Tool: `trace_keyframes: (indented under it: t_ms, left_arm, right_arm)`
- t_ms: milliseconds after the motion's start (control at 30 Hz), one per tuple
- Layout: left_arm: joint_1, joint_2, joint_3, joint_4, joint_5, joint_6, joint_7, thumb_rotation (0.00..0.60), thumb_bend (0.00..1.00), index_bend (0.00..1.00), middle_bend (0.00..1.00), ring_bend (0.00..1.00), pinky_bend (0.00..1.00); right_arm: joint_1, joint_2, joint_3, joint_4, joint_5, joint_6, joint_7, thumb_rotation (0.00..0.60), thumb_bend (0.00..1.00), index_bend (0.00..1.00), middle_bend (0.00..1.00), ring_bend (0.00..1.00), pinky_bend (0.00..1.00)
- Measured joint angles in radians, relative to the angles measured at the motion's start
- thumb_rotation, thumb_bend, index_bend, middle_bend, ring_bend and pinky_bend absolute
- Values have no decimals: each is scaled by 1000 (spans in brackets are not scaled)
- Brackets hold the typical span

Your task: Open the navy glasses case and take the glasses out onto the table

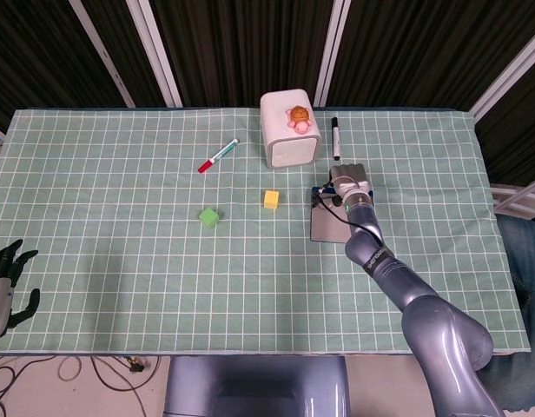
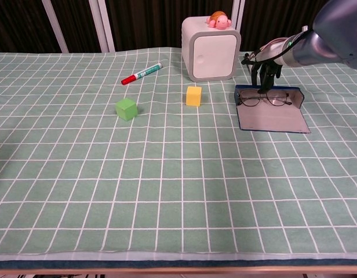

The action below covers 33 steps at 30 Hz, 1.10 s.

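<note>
The navy glasses case (image 2: pixel 273 117) lies open on the table right of the white box, its grey lining facing up; in the head view the case (image 1: pixel 331 223) is partly covered by my right arm. The dark-rimmed glasses (image 2: pixel 262 101) rest in the case's far half. My right hand (image 2: pixel 266 65) hangs over the case's back edge, fingers (image 2: pixel 262 86) pointing down just above the glasses and holding nothing; the head view shows the right hand (image 1: pixel 348 179) from above. My left hand (image 1: pixel 3 282) waits off the table's near left corner, fingers spread and empty.
A white box (image 2: pixel 211 47) with a toy turtle (image 2: pixel 218 21) on top stands just left of the hand. A yellow cube (image 2: pixel 193 95), a green cube (image 2: pixel 126 108) and a red-capped marker (image 2: pixel 141 73) lie further left. A black marker (image 1: pixel 335 137) lies behind the case.
</note>
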Motion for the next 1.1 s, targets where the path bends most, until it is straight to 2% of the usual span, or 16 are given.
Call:
trace_keyframes:
  t_ms: [200,1100]
  left_arm:
    - [0,-1,1,1,0,-1,2,600,464,157,0,0,23]
    - [-1,-1,0,0,-4,-2,5,600,463,157,0,0,23]
  right_arm:
    - [-4,-4,2,13,-14,-6,10,600,446,431,483,395,235]
    - [-6,1,13,24,-44,-15,27,600,451,463,493,393,236]
